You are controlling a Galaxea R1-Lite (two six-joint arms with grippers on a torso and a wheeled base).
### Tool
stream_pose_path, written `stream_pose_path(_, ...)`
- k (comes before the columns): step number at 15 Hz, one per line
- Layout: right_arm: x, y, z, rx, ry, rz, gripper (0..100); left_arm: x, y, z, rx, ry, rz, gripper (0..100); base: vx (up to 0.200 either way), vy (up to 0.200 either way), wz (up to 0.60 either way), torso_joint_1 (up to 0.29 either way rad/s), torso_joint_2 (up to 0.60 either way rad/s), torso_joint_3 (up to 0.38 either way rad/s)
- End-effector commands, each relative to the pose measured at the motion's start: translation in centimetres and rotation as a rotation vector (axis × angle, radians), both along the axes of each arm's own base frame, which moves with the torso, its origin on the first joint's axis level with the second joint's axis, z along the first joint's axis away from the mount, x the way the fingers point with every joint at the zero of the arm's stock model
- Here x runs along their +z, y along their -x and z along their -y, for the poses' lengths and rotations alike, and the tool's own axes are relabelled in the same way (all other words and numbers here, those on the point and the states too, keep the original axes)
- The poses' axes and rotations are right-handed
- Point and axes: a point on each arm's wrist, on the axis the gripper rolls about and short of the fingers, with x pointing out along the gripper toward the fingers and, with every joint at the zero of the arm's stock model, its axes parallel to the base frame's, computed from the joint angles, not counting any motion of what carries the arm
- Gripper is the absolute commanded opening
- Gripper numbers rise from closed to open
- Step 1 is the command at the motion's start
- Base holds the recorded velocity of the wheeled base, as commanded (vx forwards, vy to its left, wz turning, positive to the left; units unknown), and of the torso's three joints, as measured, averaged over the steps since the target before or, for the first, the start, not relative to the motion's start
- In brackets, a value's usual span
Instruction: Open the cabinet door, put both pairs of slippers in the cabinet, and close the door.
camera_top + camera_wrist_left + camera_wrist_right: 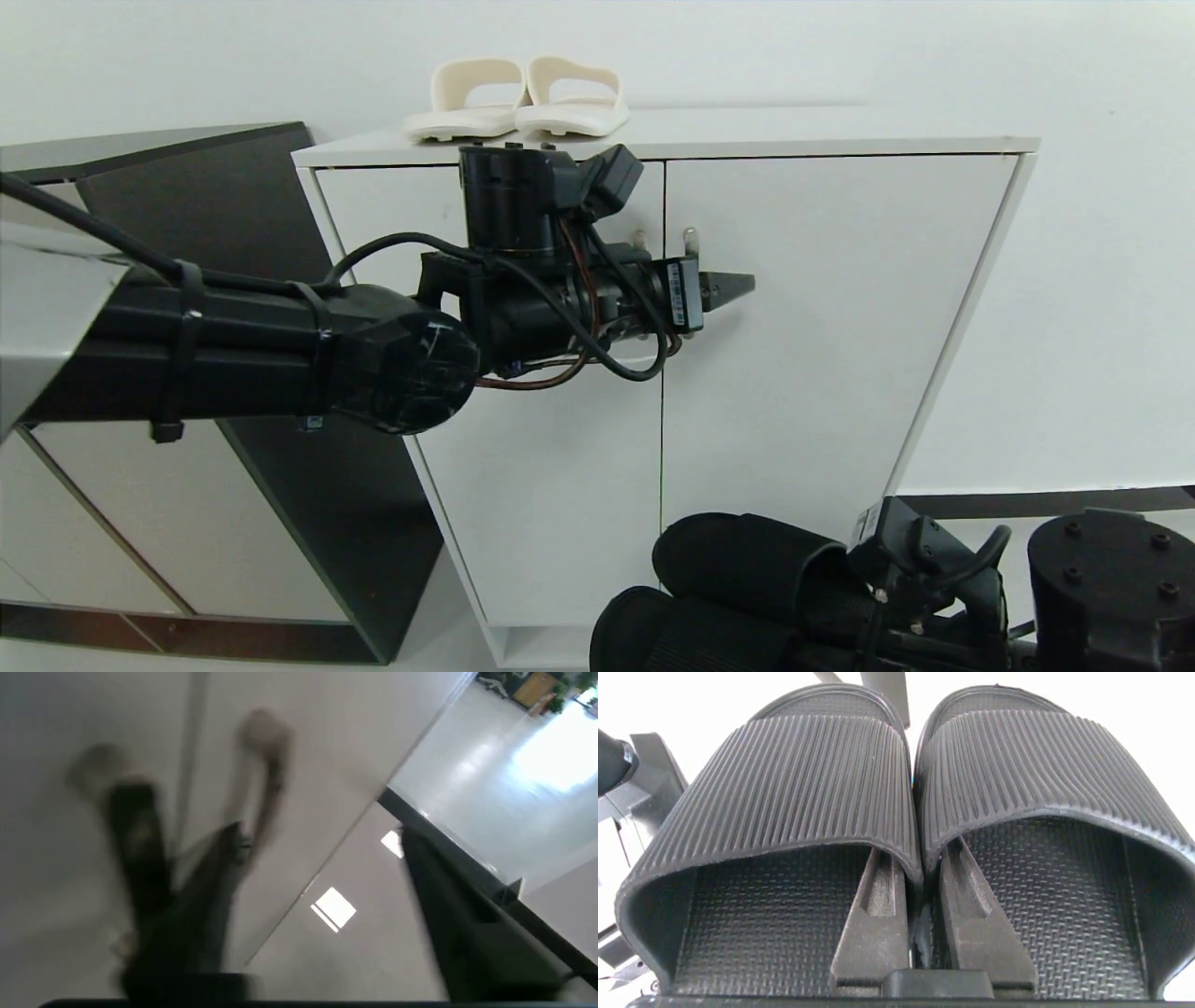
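— As both doors sit flush at the centre seam, how is the cabinet (pixel 803 392) entered?

— Item 1: white cabinet, two doors, shut. Bare white wall (pixel 1102 280) on its right; dark glossy unit (pixel 280 243) close against its left side.

— And the slippers?

— Item 2: black slippers (pixel 785 793), ribbed straps, side by side, low in front of the right door. Right gripper (pixel 915 873): one finger inside each slipper, clamped on their adjoining sides.

Item 3: cream slippers (pixel 518 98), a pair on the cabinet top, left end, at the front edge.

— Smaller entries?

— Item 4: left gripper (pixel 733 287), level with the right of two door handles (pixel 690 238) beside the seam. Fingers look widely parted, nothing held; that view is blurred.
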Motion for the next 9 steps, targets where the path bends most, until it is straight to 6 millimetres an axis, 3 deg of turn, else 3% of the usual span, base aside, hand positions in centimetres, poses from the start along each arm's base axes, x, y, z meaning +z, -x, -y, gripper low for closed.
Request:
stream_pose_path(1,-0.1,0.0,-0.1,0.001,0.005,-0.004,0,0.1,0.0,0.0,-0.007,0.004,0.000,0,0.000,0.000,0.00,0.000,0.00,0.000)
stream_pose_path(9,-0.4,0.7,0.6,0.088,-0.009,-0.037,0,1.4,3.4,-1.9,-0.053,0.017,-0.008,0,0.000,0.000,0.00,0.000,0.00,0.000)
